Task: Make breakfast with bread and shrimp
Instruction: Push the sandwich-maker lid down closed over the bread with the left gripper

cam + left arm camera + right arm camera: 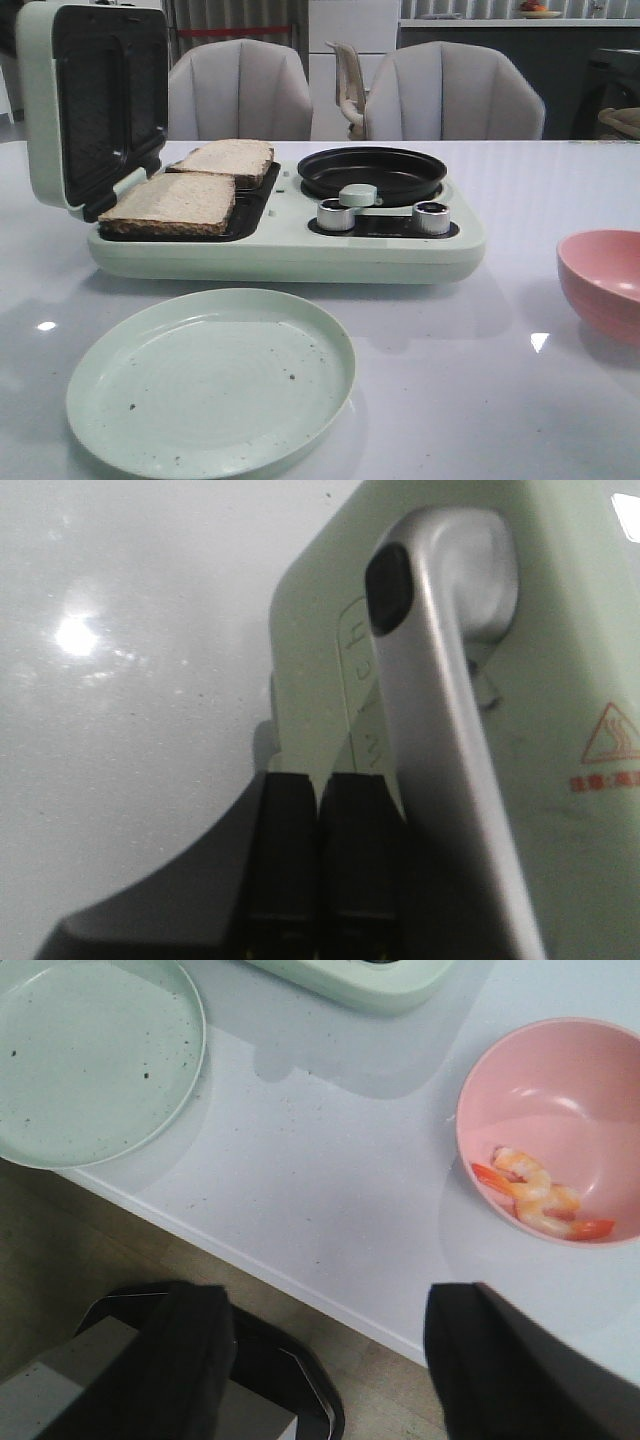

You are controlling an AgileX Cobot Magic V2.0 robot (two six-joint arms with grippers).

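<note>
1. Front view: a pale green breakfast maker (pixel 290 250) stands on the white bench (pixel 480 400), its lid (pixel 90 100) swung up and open on the left side. Two slices of bread (pixel 170 205) lie on the dark grill plate under that lid, one nearer the front edge and the other (pixel 228 160) behind it, their corners touching or nearly so. On the machine's right half sits a round black pan (pixel 372 172), with two silver knobs (pixel 337 214) in front of it. A light green plate (pixel 210 385) rests on the bench just in front of the machine. A pink bowl (pixel 602 280) sits at the right edge, well apart from the plate. Two grey chairs (pixel 240 90) stand behind the bench. A bit of the left arm shows at the top left edge, behind the lid.

2. Left wrist view: the left gripper (pixel 318 850) has its black jaws nearly closed. They sit right beside the silver handle (pixel 440 710) on the green lid's outer shell (pixel 570 660), which carries an orange warning triangle (pixel 610 735).

3. Right wrist view: the right gripper (pixel 325 1360) has its jaws spread wide and holds nothing, hanging over the bench's front edge. The shrimp (pixel 540 1195), a few curled orange and whitish pieces, lie inside the pink bowl (pixel 540 1080). The green plate (pixel 90 1060) lies well apart from the bowl, and a corner of the machine (pixel 370 980) shows beyond both.
</note>
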